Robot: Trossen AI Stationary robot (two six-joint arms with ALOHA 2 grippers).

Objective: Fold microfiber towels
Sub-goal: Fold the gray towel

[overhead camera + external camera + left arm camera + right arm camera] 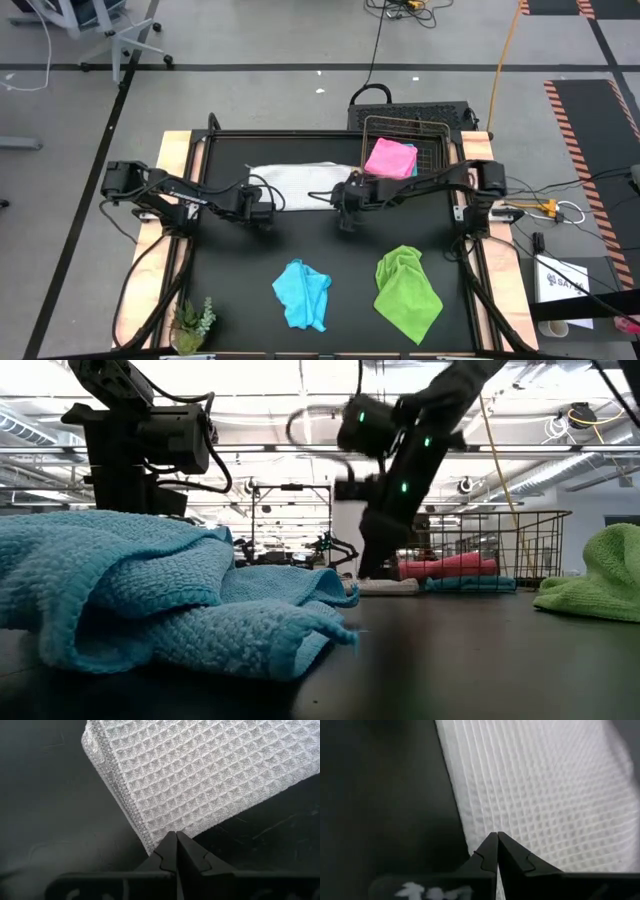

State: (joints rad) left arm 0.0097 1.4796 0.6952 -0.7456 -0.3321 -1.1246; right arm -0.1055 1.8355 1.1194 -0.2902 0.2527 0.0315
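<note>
A folded white-grey towel (300, 183) lies flat at the middle of the black table, toward the far side. My left gripper (267, 211) is shut at its left near corner (150, 845). My right gripper (345, 212) is shut over its right end (545, 810). A light blue towel (302, 293) and a lime green towel (406, 290) lie crumpled near the front edge. A pink towel (390, 158) rests in the wire basket (372, 125) on top of another blue one (470, 584). My left gripper's shut fingertips (176, 840) stand at the white-grey towel's edge (160, 832) beside a corner, slanting down from above. The towel lies flat with several layers showing at that edge. Whether any cloth is between the fingers, I cannot tell. My right gripper's shut fingertips (497, 842) point down over the towel's surface close to its edge (462, 820). Whether they touch the cloth, I cannot tell.
The wire basket stands at the far right of the table. A small green plant (192, 325) sits at the near left corner. Bare black tabletop (240, 260) lies between the white-grey towel and the two crumpled towels.
</note>
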